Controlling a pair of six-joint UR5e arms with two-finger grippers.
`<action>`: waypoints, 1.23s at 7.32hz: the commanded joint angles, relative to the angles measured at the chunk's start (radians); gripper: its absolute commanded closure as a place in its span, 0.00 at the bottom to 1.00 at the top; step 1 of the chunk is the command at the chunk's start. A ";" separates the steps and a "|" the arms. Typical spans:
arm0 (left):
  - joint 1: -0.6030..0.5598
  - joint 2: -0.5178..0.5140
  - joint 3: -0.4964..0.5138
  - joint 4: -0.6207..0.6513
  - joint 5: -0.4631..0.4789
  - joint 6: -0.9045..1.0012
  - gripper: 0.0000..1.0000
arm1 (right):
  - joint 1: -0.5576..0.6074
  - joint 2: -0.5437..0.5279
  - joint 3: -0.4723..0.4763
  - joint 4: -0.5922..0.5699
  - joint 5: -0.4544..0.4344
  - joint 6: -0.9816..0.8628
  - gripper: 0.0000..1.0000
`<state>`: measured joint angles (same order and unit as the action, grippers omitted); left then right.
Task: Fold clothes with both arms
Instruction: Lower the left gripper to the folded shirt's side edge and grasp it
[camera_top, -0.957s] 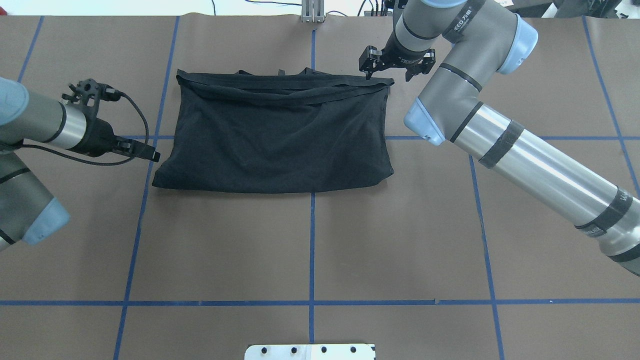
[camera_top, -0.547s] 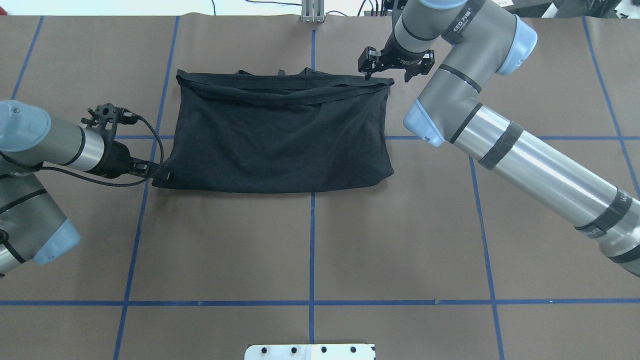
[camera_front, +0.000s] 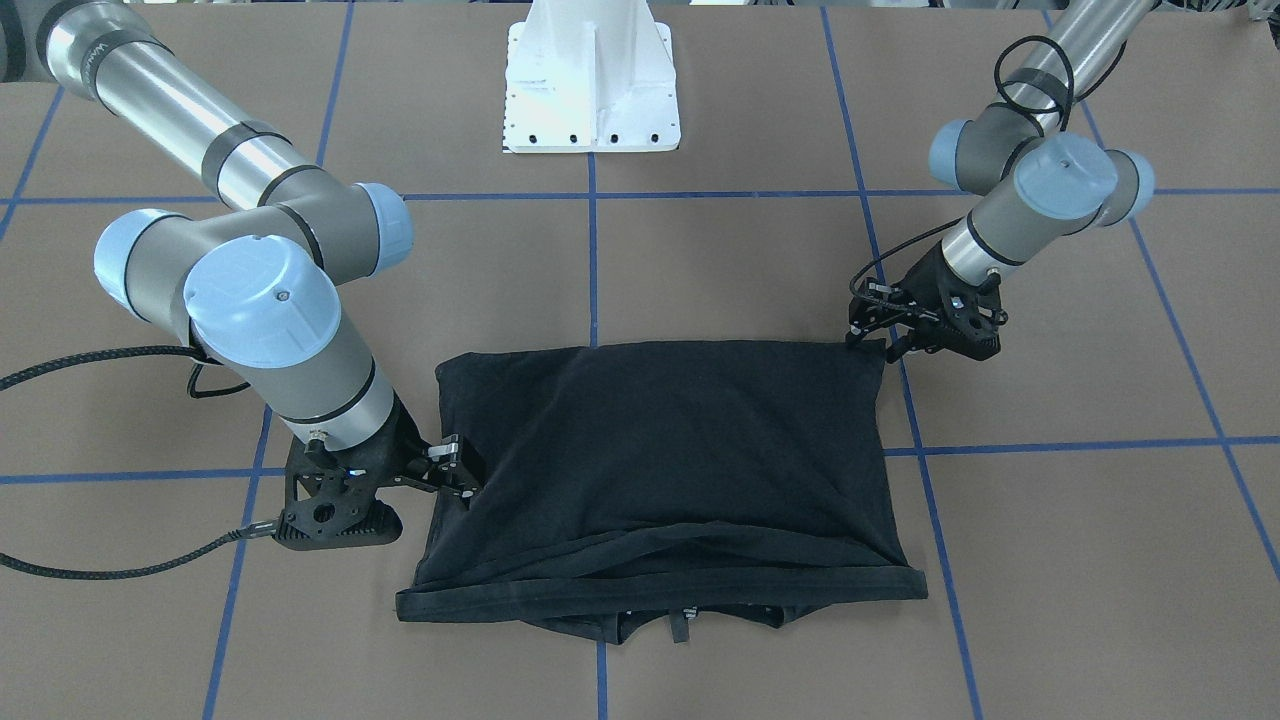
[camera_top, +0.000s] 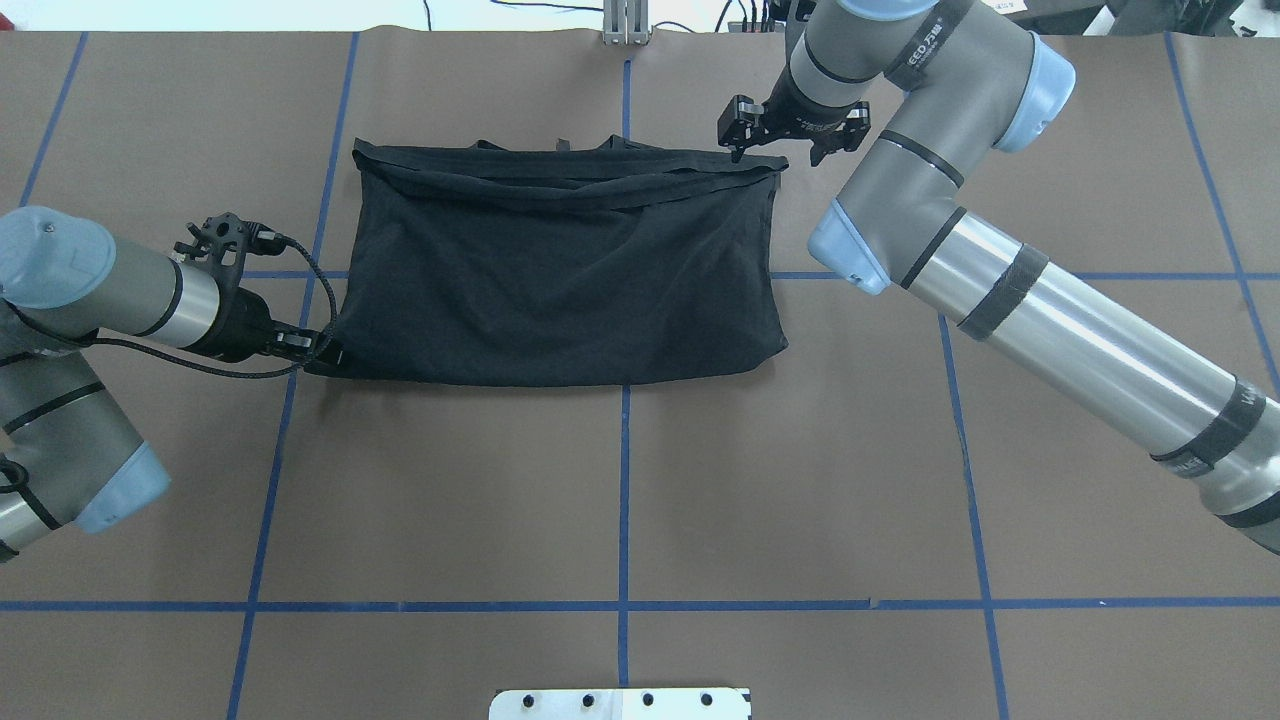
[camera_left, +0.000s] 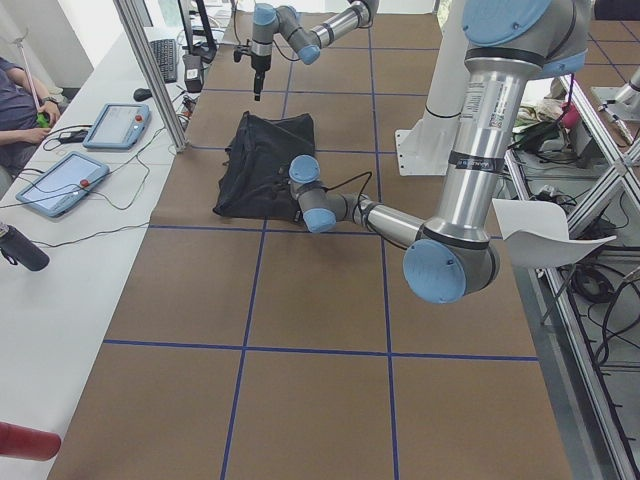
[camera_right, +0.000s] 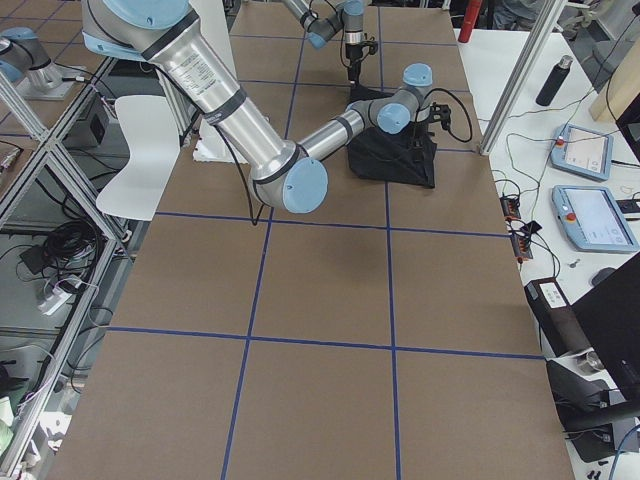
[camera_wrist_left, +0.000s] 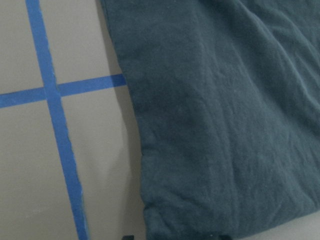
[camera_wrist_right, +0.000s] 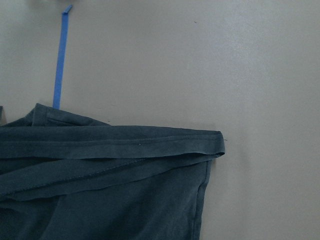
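Note:
The black T-shirt (camera_top: 560, 270) lies folded into a wide rectangle at the back middle of the brown table, plain side up, with loose hems bunched along its far edge. It also shows in the front view (camera_front: 670, 450). My left gripper (camera_top: 328, 350) is low at the shirt's near left corner. It is open, and the left wrist view shows the corner (camera_wrist_left: 200, 200) between the two tips. My right gripper (camera_top: 778, 150) is open and hovers over the shirt's far right corner (camera_wrist_right: 212, 145). In the front view the left gripper (camera_front: 875, 345) is on the right and the right gripper (camera_front: 465, 480) on the left.
Blue tape lines (camera_top: 624, 500) grid the table. The white pedestal base (camera_front: 592, 90) stands at the robot's side. A metal post (camera_top: 626, 25) stands at the far edge. A side bench with tablets (camera_left: 60, 180) and a seated person lies beyond the far edge.
My left gripper has moved right and toward the robot, from beside the shirt's left edge onto its near left corner. The right gripper has barely moved. The shirt lies as before.

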<state>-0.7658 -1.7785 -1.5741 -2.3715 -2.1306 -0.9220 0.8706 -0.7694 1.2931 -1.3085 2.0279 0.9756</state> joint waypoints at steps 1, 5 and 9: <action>0.000 -0.001 0.009 0.000 0.001 0.003 0.35 | -0.002 -0.001 0.000 0.000 0.000 0.000 0.01; 0.000 0.001 -0.003 -0.002 -0.008 -0.005 1.00 | -0.004 -0.001 0.000 0.000 0.000 0.002 0.01; -0.007 0.017 -0.014 0.012 -0.012 0.050 1.00 | -0.013 0.002 0.000 0.002 0.000 0.005 0.01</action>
<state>-0.7689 -1.7621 -1.5933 -2.3657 -2.1432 -0.9050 0.8618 -0.7676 1.2931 -1.3072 2.0279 0.9779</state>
